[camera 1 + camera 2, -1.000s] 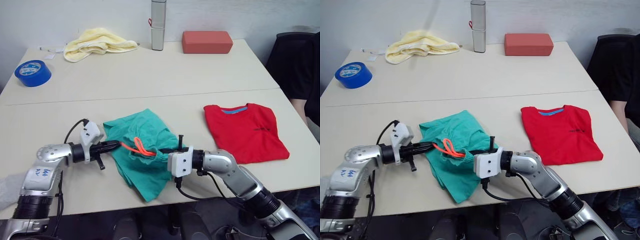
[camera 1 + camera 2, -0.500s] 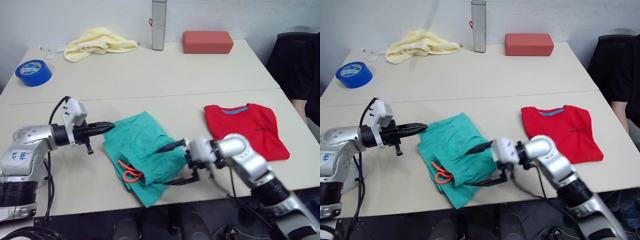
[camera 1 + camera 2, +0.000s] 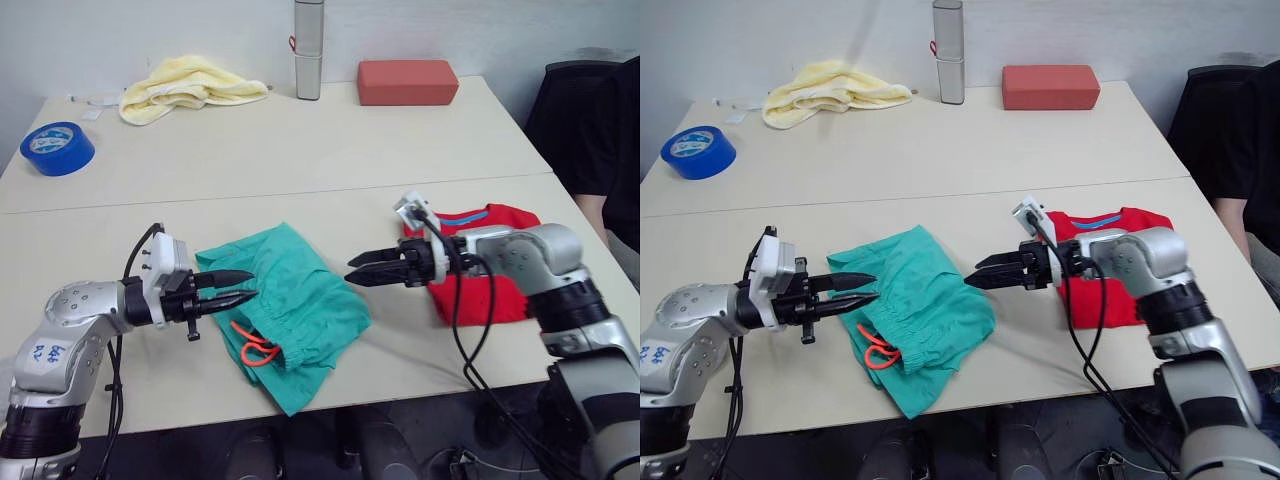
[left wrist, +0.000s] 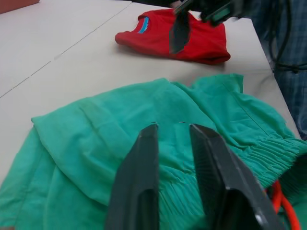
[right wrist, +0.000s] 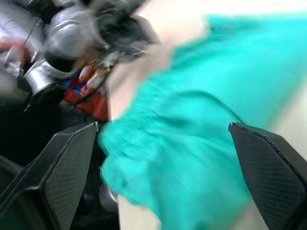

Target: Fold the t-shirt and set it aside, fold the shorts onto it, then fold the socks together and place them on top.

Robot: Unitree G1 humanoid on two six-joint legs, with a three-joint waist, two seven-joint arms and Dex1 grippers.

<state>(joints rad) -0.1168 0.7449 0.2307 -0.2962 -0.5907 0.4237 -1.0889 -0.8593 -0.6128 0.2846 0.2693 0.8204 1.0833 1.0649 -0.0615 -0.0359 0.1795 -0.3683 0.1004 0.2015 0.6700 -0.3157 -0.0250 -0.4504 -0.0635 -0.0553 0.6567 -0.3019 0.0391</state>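
Note:
The teal-green shorts [image 3: 295, 295] lie bunched on the near table, the orange drawstring [image 3: 255, 350] looping out at the front. My left gripper [image 3: 246, 284] hovers at their left edge, pointing right. Its jaws are slightly open with nothing between them, and its fingers [image 4: 144, 182] hang just over the cloth. My right gripper [image 3: 351, 272] is raised just right of the shorts, pointing left, open and empty, its fingers [image 5: 57, 167] set wide apart. The folded red t-shirt [image 3: 495, 300] lies to the right, partly behind my right forearm. The socks are out of view.
At the back of the far table are a pale yellow towel [image 3: 185, 85], a grey upright cylinder [image 3: 308, 50] and a red-brown block [image 3: 408, 82]. A blue tape roll [image 3: 57, 148] sits far left. A dark chair [image 3: 590, 120] stands at the right edge.
Both grippers have let go of the shorts, which now lie on the table. The right gripper opened and drew back to the right; the left one pulled back and opened a little.

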